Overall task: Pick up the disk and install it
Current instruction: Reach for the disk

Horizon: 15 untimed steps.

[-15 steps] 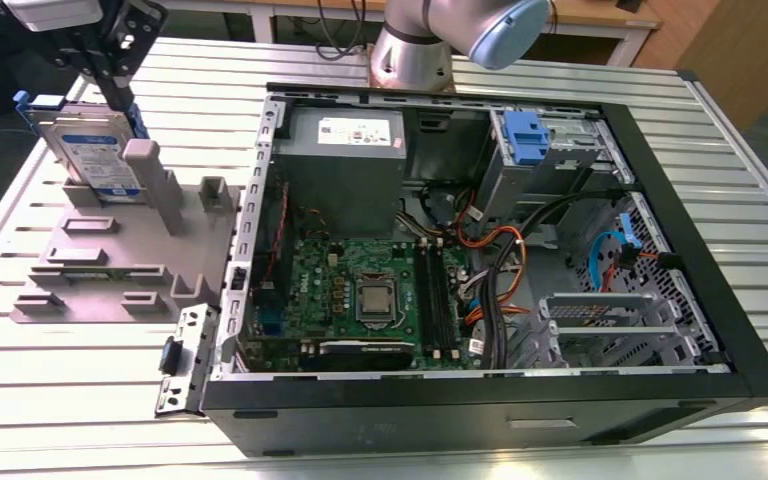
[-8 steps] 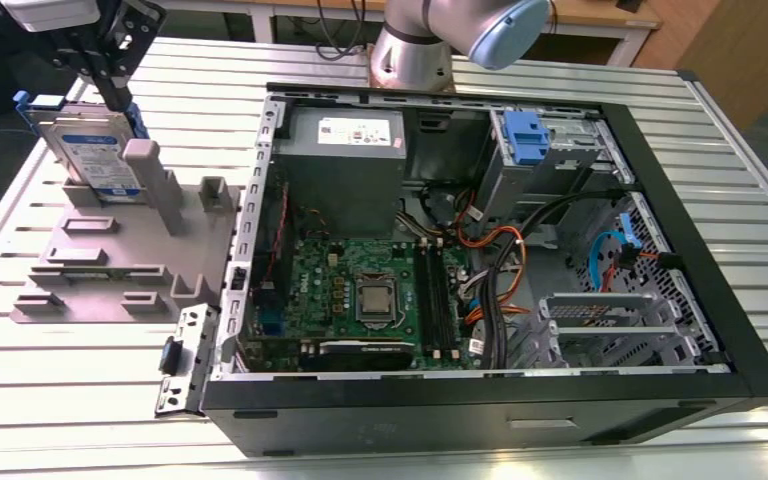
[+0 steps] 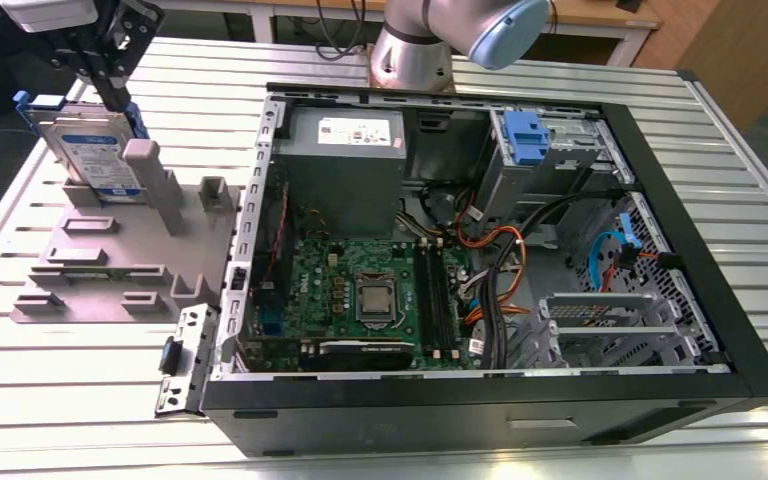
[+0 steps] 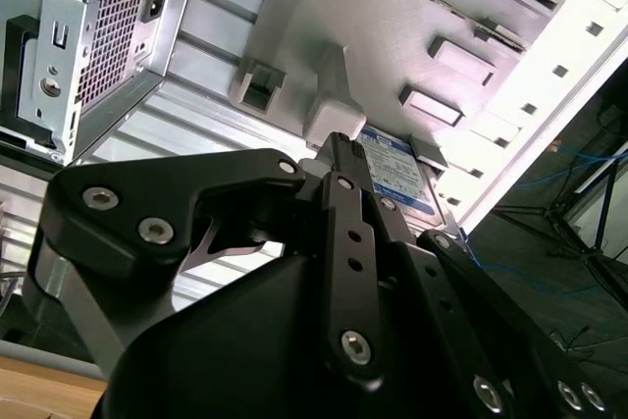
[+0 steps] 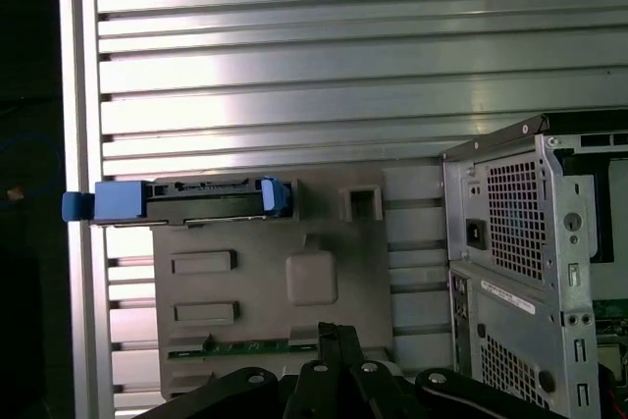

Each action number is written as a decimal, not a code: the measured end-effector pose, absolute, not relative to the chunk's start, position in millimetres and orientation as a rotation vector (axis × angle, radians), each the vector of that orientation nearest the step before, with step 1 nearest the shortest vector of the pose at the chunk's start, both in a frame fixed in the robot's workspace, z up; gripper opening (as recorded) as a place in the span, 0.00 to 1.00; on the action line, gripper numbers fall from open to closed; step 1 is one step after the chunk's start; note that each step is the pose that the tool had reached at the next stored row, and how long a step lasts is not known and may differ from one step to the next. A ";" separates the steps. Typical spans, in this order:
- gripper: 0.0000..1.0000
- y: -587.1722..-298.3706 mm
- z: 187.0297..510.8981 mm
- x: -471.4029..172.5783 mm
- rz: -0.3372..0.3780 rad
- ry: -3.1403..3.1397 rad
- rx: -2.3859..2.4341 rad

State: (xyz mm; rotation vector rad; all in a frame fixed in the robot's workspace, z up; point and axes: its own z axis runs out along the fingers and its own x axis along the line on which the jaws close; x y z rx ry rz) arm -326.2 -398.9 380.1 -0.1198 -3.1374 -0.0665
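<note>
First wrist view showed the gripper [image 5: 337, 334] with its fingers pressed together and nothing between them. The disk [image 5: 201, 200] was apart from the fingertips, seen on its thin edge, standing upright in a slot of the grey fixture [image 5: 324, 277]. Its blue handle reached out past the fixture's side.

In the exterior view the gripper [image 3: 117, 95] hung close over the top of the disk [image 3: 97, 150], at the exterior view's left, and the open computer case [image 3: 704, 300] stood beside the fixture on the slatted table [image 3: 64, 400].

I judged several risks. With the fingers closed like this, a descent would push on the top edge of the disk or on the fixture post beside it, and take nothing. A grip placed off-centre could tilt the disk in its slot and jam it. Inside the case, loose cables [image 3: 491, 250] lay near the drive bay and could catch the carrier.

Only the exterior view showed the inside of the case and a blue bracket [image 3: 524, 135] in the bay. The first wrist view gave the sideways offset between fingertips and disk. The second wrist view showed the label of the disk [image 4: 397, 179] just past the finger.
</note>
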 end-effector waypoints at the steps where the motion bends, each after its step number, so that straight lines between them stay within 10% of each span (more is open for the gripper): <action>1: 0.11 -398.9 379.9 -326.8 -0.066 -3.137 -0.120; 15: 0.11 -398.8 379.0 -329.9 -0.066 -3.133 -0.120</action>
